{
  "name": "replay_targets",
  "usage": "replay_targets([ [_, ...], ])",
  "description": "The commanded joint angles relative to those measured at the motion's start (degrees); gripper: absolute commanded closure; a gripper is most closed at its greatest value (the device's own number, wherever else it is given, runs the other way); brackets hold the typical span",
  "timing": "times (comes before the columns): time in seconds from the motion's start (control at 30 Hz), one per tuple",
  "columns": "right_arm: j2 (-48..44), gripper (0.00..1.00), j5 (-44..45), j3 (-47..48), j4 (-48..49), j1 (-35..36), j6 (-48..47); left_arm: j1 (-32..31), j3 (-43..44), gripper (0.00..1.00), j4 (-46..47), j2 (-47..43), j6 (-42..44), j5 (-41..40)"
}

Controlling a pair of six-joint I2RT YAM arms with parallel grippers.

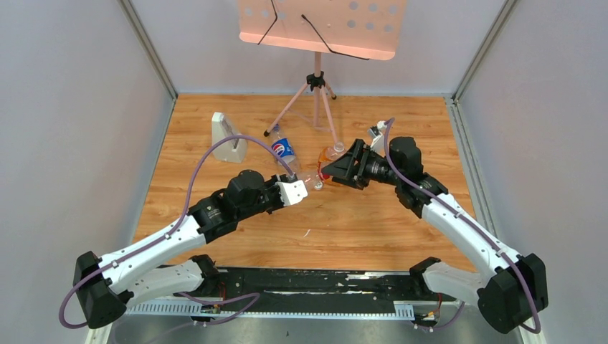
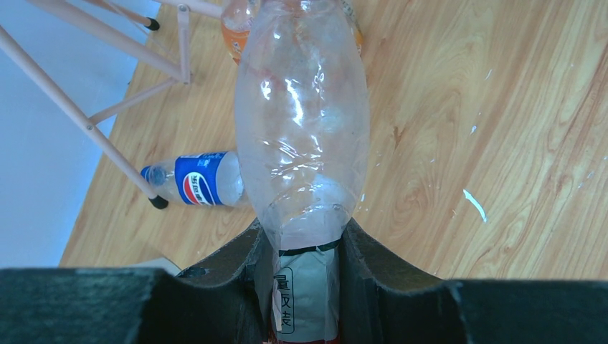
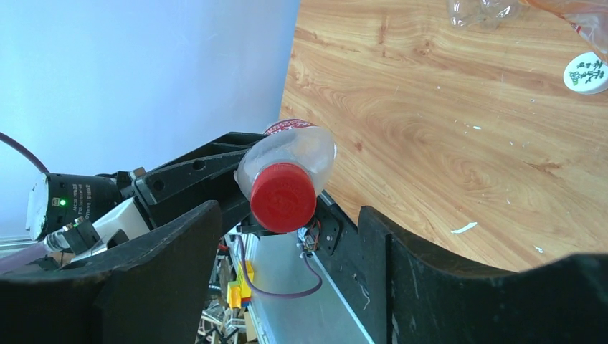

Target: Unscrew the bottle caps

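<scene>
Right wrist view: your right hand point(image 3: 290, 229) stands wide around the red cap point(image 3: 282, 197), so centre it, close squarely, then twist while your left hand point(image 2: 307, 258) clamps the bottle point(image 2: 301, 129).

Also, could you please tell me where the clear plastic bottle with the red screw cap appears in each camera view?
Top external: the clear plastic bottle with the red screw cap sits at the centre.
Left wrist: it fills the centre, rising from the bottom edge; cap not visible.
Right wrist: centre-left, red cap facing the camera.
Shared landmark: the left gripper clamped on its body.
</scene>
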Motion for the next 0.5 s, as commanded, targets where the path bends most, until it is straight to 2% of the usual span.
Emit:
replay_targets([
  [0.0,1.71,0.32,-1.87,2.89,2.18,0.05,2.96,-0.36,0.79,1.00,1.35,-0.11,0.94,1.08],
  [0.1,2.79,0.39,-2.60,2.98,2.63,0.02,3.47,-0.42,0.66,1.00,1.39,-0.10,0.95,1.19],
  [0.17,3.12,0.50,-2.92,2.90,3.20,0.02,3.59,-0.41,0.49,1.00,1.42,-0.18,0.83,1.37],
  [0.33,3.32,0.59,-3.07,2.73,3.72,0.03,3.63,-0.43,0.31,1.00,1.22,-0.40,0.68,1.53],
  [0.47,3.64,0.76,-4.55,2.55,4.96,0.02,2.30,-0.44,0.07,1.00,1.38,-0.48,0.75,1.58],
])
